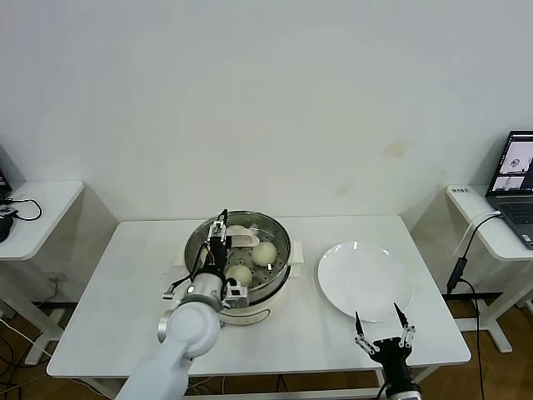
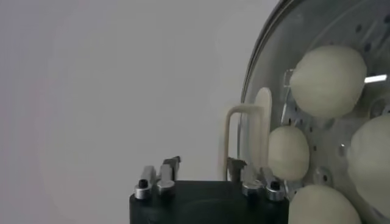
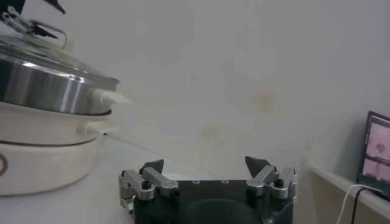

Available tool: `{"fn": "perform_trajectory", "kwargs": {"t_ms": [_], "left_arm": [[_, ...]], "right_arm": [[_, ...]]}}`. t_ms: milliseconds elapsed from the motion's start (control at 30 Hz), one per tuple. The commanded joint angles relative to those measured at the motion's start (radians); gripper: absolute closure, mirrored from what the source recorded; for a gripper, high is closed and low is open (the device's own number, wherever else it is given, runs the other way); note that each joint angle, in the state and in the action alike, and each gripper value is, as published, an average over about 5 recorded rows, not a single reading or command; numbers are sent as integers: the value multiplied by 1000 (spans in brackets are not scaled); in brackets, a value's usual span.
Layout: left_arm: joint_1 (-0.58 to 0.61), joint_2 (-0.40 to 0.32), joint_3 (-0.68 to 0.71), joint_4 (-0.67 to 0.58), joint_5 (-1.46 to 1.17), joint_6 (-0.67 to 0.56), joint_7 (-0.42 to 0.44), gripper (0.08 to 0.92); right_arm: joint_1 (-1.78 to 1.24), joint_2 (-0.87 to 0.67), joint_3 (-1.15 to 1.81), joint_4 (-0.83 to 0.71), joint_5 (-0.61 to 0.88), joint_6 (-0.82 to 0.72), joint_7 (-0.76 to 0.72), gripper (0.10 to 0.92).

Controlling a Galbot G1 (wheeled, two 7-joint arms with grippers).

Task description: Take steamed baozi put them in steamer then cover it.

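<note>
The steamer (image 1: 250, 287) stands mid-table, a steel pot (image 3: 49, 88) on a cream base (image 3: 42, 164). The clear glass cover (image 1: 279, 242) lies on the pot, its cream handle (image 1: 243, 242) at the centre. Under the glass lie several pale baozi (image 1: 265, 252); in the left wrist view they show through the cover (image 2: 259, 61) as round buns (image 2: 329, 79). My left gripper (image 1: 223, 229) hovers over the cover, open (image 2: 204, 164), holding nothing. The handle (image 2: 244, 131) stands just beyond one fingertip. My right gripper (image 1: 377, 317) waits open (image 3: 205, 163) at the table's front right.
An empty white plate (image 1: 364, 279) lies right of the steamer, just beyond the right gripper. A laptop (image 1: 518, 187) with a cable sits on a side table at far right. Another side table (image 1: 33, 217) stands at far left.
</note>
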Motion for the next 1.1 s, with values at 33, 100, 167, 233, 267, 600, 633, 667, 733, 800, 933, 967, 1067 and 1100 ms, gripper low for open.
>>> {"fn": "perform_trajectory", "kwargs": {"t_ms": [33,100,167,233,267,600,633,667,733,800,933,967,1067,1100], "left_arm": [[201,84,-27,-240,-99,-23,-44,228],[258,106,-51,-307,-166,-34,-73,193],[334,130,-85,-372,-272,-46,-123,181],[424,155,-126,-427,-423,-69,-202,178],[467,164,-150,-447,-511,-89,-249,178],[795,59,-470,-461,-1423,-409,-508,177],[821,47,-478,-458,-1453,-412,-520,177],[842,36,-482,-454,-1477,-415,-528,177],[881,15,-492,-440,-1505,-435,-539,177],[913,-7,-504,-413,-1516,-483,-545,177],[965,-33,-529,-339,-1540,-587,-557,177],[978,-34,-531,-322,-1549,-606,-557,177],[1008,-39,-533,-290,-1563,-643,-547,177],[1014,-43,-535,-284,-1562,-650,-542,177]], "right_arm": [[-4,0,3,3,-1,1,0,202],[-7,-2,5,3,1,1,0,203],[-11,-5,8,3,4,2,0,203],[-14,-8,11,2,8,3,-1,202],[-15,-10,11,1,11,3,-1,202],[-34,-47,8,1,44,2,-6,203],[-37,-52,5,2,49,-1,-8,203],[-40,-59,2,5,55,-6,-11,203],[-50,-72,-9,18,81,-31,-26,203],[-68,-86,-20,41,116,-76,-55,202],[-98,-109,-28,91,170,-175,-108,203],[-103,-114,-27,99,178,-197,-114,203],[-111,-126,-26,122,203,-260,-125,203],[-112,-128,-27,129,210,-279,-127,202]]}}
